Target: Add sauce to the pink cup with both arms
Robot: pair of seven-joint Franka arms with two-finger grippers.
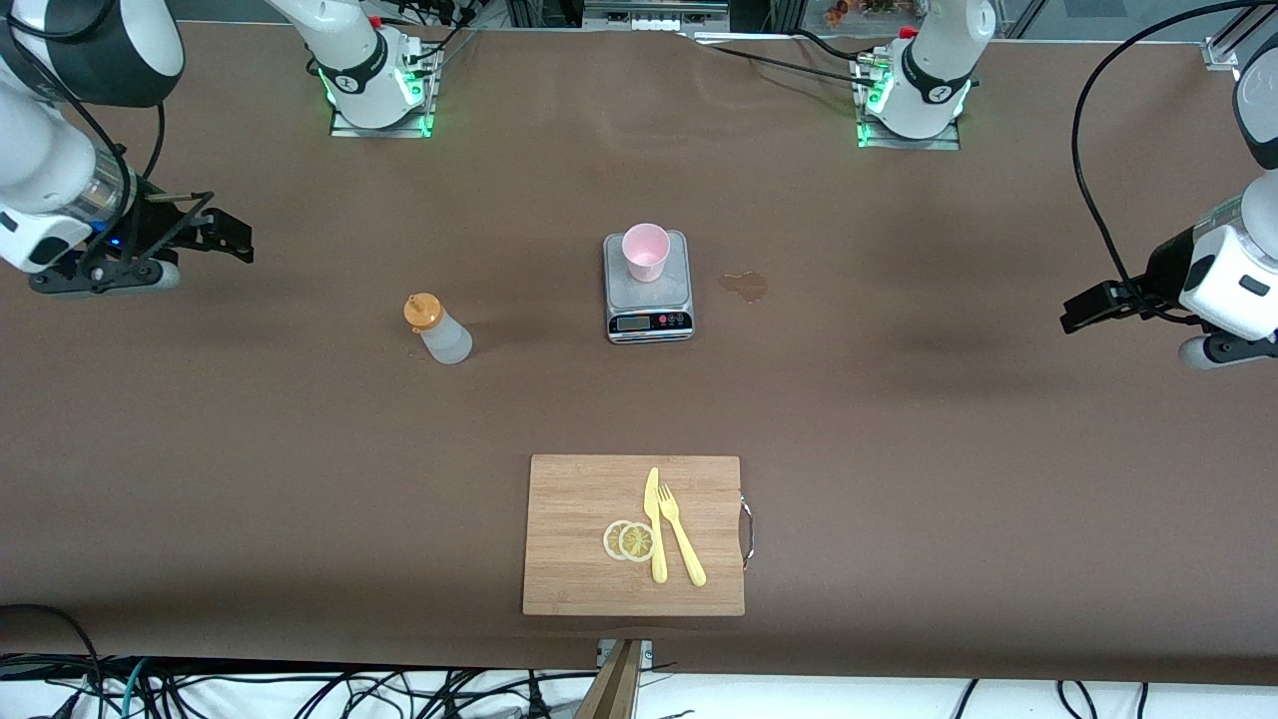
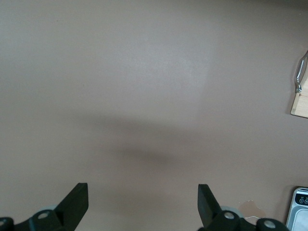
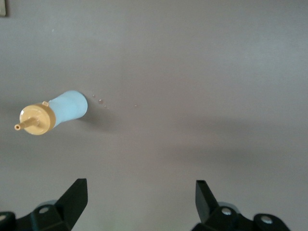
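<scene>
The pink cup [image 1: 646, 250] stands upright on a small grey kitchen scale [image 1: 649, 305] at mid table. The sauce bottle [image 1: 436, 328], whitish with an orange nozzle cap, stands upright on the table beside the scale, toward the right arm's end. It also shows in the right wrist view [image 3: 53, 113]. My right gripper [image 1: 232, 237] is open and empty above the table near the right arm's end, well apart from the bottle; its jaws are wide in its wrist view [image 3: 141, 190]. My left gripper [image 1: 1073, 315] is open and empty above bare table at the left arm's end [image 2: 143, 192].
A wooden cutting board [image 1: 579, 539] lies nearer the front camera with a yellow knife [image 1: 655, 524], a yellow fork [image 1: 682, 534] and lemon slices [image 1: 629, 540]. A small wet stain [image 1: 745, 286] lies beside the scale. The scale's corner [image 2: 299, 207] and the board's handle [image 2: 301, 72] show in the left wrist view.
</scene>
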